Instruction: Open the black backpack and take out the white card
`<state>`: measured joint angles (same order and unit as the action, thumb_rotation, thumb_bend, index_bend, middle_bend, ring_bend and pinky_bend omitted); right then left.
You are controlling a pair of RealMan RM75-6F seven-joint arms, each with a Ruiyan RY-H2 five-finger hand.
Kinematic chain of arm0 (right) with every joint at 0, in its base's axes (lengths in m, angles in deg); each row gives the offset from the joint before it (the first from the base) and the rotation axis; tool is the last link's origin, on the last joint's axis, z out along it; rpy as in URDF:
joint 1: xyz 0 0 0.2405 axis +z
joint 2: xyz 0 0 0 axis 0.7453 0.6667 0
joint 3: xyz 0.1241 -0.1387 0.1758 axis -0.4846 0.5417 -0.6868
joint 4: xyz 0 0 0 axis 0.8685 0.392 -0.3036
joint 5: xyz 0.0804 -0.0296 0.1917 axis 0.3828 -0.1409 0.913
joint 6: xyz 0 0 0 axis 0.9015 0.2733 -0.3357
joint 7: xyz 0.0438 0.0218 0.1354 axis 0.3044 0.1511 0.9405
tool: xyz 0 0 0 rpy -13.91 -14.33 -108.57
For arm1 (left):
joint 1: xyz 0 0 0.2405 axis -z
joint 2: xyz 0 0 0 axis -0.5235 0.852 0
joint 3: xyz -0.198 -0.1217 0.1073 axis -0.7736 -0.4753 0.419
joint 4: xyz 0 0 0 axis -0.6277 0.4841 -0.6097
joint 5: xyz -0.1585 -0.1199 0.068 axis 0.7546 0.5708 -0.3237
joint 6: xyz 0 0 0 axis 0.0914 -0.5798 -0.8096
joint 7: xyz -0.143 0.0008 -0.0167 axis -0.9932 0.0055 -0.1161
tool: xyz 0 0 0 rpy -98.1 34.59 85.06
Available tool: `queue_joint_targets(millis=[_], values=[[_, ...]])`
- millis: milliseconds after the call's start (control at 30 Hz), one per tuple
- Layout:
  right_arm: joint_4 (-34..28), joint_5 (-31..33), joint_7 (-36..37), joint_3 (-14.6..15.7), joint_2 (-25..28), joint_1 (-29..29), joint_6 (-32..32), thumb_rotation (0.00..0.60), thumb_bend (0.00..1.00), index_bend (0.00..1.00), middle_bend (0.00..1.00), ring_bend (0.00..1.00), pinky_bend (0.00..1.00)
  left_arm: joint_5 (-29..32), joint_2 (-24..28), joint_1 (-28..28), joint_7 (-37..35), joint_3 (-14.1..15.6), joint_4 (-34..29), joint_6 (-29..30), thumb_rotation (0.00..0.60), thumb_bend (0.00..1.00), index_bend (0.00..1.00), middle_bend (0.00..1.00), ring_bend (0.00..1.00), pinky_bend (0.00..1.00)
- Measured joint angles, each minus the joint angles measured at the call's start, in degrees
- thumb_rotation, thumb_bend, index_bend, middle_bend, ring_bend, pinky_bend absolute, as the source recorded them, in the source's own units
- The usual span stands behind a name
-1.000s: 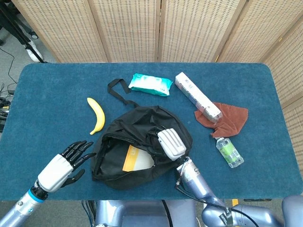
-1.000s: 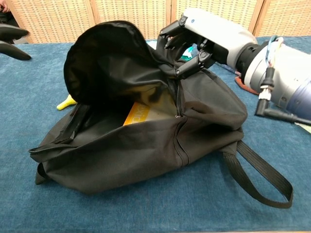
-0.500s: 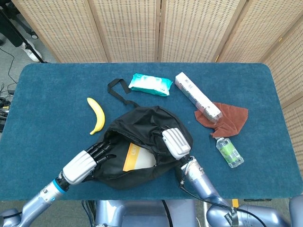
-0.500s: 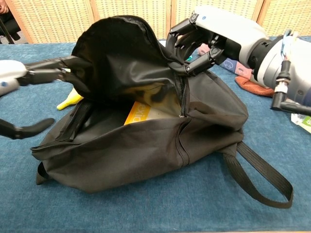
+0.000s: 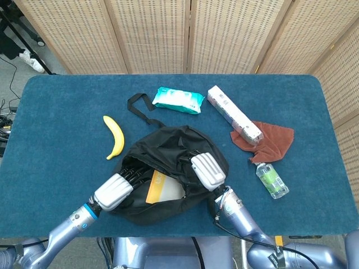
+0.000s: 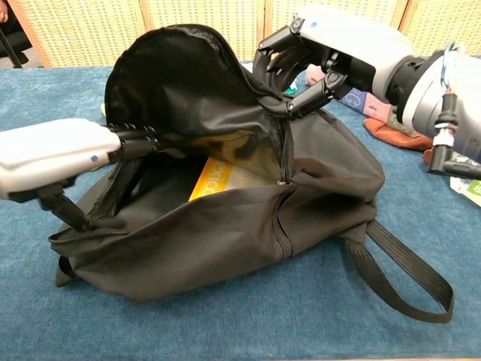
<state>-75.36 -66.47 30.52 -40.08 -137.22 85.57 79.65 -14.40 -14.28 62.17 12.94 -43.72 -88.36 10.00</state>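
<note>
The black backpack (image 5: pixel 168 150) lies unzipped near the table's front edge, its mouth facing me (image 6: pixel 225 226). My right hand (image 5: pixel 206 171) grips the upper flap by the zip edge and holds it raised (image 6: pixel 319 56). Inside lies a flat card (image 5: pixel 162 189), yellow-orange with a white part, seen yellow with white lettering in the chest view (image 6: pixel 213 177). My left hand (image 5: pixel 115 189) reaches into the opening from the left with fingers straight and thumb apart below (image 6: pixel 68 150). Its fingertips sit in the dark interior just left of the card, holding nothing I can see.
A banana (image 5: pixel 115 136) lies left of the bag. Behind it are a teal wipes pack (image 5: pixel 178 99) and a long white box (image 5: pixel 234 113). A brown cloth (image 5: pixel 272 140) and a small bottle (image 5: pixel 272 180) lie to the right. A shoulder strap (image 6: pixel 406 271) trails toward the front.
My left hand moved from the open table at the left into the backpack's mouth. The right hand kept holding the flap up, slightly higher.
</note>
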Motion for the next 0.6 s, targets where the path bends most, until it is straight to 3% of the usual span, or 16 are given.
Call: queue_joint_targets(millis=[333,600], values=[[-0.8,1.0,-0.5,0.3,0.5,0.7,-0.4,0.600,0.54,0.65,0.66,0.42,0.31,6.1,-5.1,0.5,9.7,0.2,-0.9,-1.3,0.600,0.12,0.00,0.00,0.00,0.13],[-1.4,0.9,0.1,0.5,1.1,0.9,-0.2,0.600,0.54,0.65,0.66,0.42,0.31,8.4,-9.3,-0.3,12.1,1.1,0.9,0.4,0.600,0.12,0.00,0.00,0.00,0.13]])
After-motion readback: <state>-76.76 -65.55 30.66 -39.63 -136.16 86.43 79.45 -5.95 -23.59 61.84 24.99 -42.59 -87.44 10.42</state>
